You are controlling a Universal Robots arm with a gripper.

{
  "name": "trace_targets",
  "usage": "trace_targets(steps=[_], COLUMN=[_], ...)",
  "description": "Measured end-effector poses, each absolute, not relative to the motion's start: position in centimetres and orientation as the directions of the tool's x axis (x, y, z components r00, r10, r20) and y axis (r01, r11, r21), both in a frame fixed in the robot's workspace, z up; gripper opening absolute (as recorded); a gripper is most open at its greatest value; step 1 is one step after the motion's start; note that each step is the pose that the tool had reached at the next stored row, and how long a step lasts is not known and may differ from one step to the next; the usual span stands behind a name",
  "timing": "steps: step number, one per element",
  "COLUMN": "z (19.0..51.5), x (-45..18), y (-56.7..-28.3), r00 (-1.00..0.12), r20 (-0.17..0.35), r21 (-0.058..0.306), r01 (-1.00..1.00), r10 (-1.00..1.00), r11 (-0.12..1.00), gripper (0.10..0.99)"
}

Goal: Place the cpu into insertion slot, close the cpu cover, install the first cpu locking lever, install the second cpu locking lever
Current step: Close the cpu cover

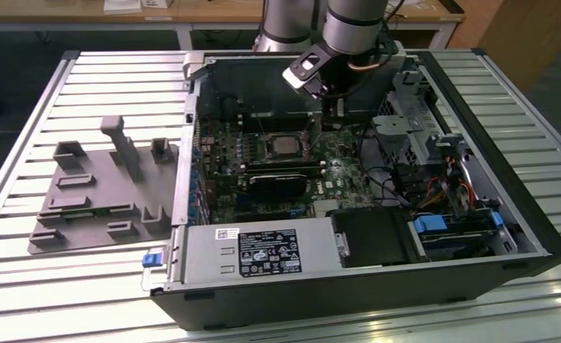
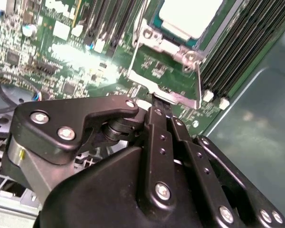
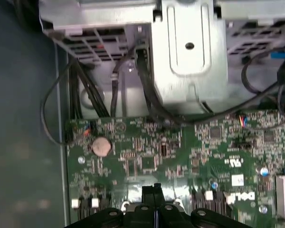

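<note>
Inside an open computer case, the cpu lies silver side up in the insertion slot on the green motherboard. The cpu cover, a thin silver frame, is swung open beside the slot, and green board shows through its cut-out. My gripper hangs low over the board on the exterior view's right of the slot. Its black fingers are shut together, with the tips at the cover's outer edge. I cannot tell whether they touch the cover.
A black card lies just in front of the slot, with the power supply along the case's front. Memory slots run beside the socket. A metal drive cage and cables crowd the right. A grey fixture plate sits outside on the left.
</note>
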State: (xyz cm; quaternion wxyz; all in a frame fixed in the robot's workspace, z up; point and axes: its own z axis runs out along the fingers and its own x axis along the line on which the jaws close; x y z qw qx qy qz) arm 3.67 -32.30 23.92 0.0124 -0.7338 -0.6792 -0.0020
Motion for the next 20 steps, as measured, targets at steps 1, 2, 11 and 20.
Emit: trace_targets(steps=[1,2,11,20], z=[23.9,23.9,23.9,23.9], x=[3.4,3.1,0.8,-0.3], y=[-32.3,-32.3,-32.3,-32.3], r00=[0.077,0.077,0.077,0.077], r20=[0.020,0.020,0.020,0.020], r21=[-0.015,-0.014,-0.011,-0.008], r01=[0.997,0.997,0.997,0.997], r10=[0.997,0.997,0.997,0.997], r11=[-0.077,-0.077,-0.077,-0.077], gripper=[0.106,0.106,0.106,0.106])
